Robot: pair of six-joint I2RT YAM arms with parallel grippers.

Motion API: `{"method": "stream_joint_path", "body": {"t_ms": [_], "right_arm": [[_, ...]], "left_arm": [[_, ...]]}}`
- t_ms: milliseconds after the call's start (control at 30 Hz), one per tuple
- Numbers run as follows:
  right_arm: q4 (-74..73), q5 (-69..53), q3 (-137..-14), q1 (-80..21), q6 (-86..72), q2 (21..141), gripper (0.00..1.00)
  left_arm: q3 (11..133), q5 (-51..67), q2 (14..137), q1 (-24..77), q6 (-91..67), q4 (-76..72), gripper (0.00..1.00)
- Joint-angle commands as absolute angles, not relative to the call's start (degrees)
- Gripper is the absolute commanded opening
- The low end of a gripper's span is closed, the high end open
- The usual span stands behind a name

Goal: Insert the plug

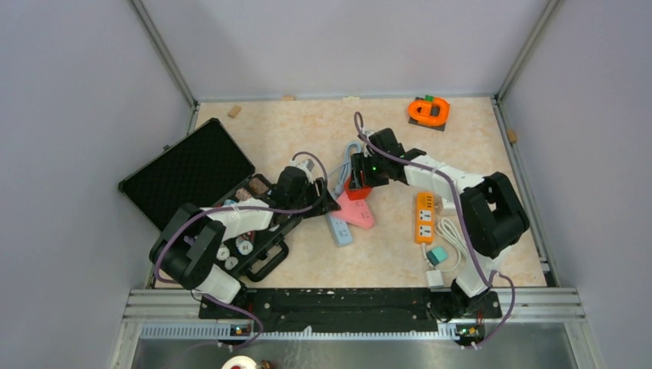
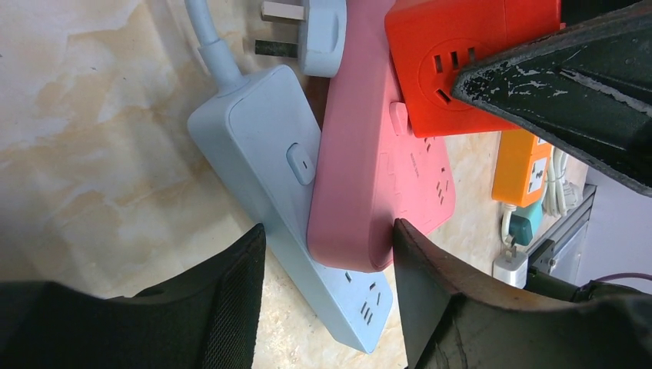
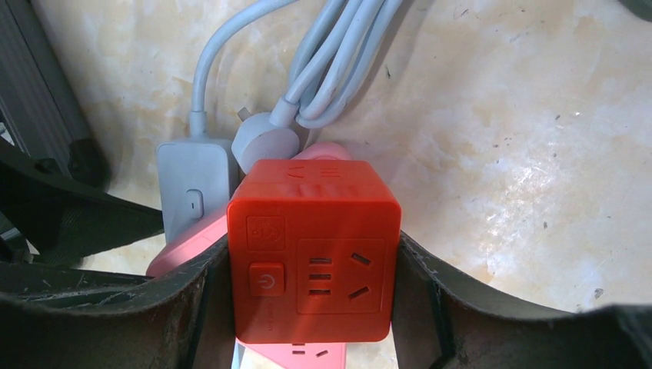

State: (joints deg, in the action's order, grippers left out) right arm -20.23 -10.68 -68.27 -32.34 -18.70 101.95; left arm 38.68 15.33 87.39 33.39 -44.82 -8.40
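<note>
My right gripper is shut on a red cube socket, held just above a pink power strip. In the right wrist view its jaws press both sides of the cube. A pale blue power strip lies under the pink strip, and its pale plug with bare prongs lies loose at the pink strip's far end. The plug also shows in the right wrist view. My left gripper is shut on the near ends of both strips; its right finger touches the pink strip.
An open black case with small parts lies at the left. An orange power strip with a white cable and chargers lies at the right. An orange object sits at the back right. Coiled grey cable lies behind the cube.
</note>
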Motion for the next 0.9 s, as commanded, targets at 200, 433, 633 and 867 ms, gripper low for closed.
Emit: {"method": "stream_joint_path", "body": {"t_ms": [200,433,633,867], "right_arm": [[-23.75,-8.18,-57.81,-37.06,-21.41,114.08,0.00],[-27.36,-3.24,-57.74,-40.69,-22.18,114.75,0.00],[-28.97,-2.65,-57.79,-42.87,-22.79,116.06,0.00],[-28.83,-3.95,-57.06,-42.94,-22.79,115.75,0.00]], "left_arm": [[39.27,12.83,91.84,34.11,-42.46,-9.57,0.50],[39.60,12.70,91.08,34.24,-42.12,-8.88,0.51],[39.65,12.66,90.80,34.30,-41.86,-8.38,0.51],[39.85,12.52,89.54,34.33,-41.18,-7.92,0.54]]}}
